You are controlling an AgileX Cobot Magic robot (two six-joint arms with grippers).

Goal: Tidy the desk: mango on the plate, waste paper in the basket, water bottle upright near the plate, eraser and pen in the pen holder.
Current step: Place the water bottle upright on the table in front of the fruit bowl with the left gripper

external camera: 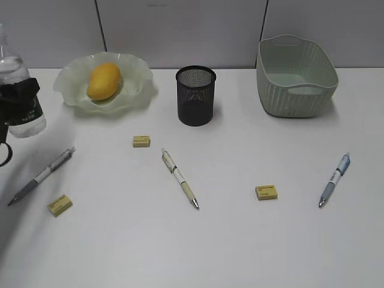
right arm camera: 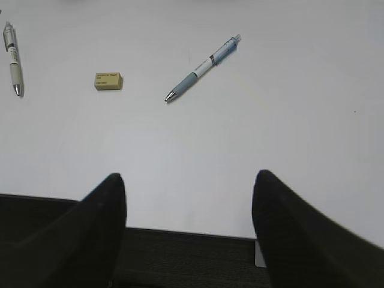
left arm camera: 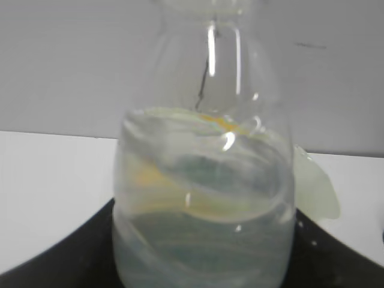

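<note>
Gripping the water bottle [external camera: 18, 90] upright at the desk's [external camera: 240, 240] nine o'clock edge, left gripper [external camera: 17, 99] clamped around the label band, bottle just beside the plate [external camera: 138, 78]. Mango [external camera: 104, 81] on plate, eleven o'clock. Pen holder [external camera: 195, 96] at twelve; basket [external camera: 295, 75] at one. Three pens: grey [external camera: 42, 175], cream [external camera: 179, 178], blue [external camera: 335, 179]. Three yellow erasers [external camera: 141, 141] loose. Right gripper [right arm camera: 189, 198] hovering high at the near desk edge, fingers [right arm camera: 102, 216] spread wide, holding nothing.

Grey panelled wall [external camera: 180, 30] spanned top of frame. Two dark vertical seams [external camera: 101, 24] divided it, upper left and upper right. Dark floor strip [right arm camera: 186, 258] lay at bottom edge of right wrist view.
</note>
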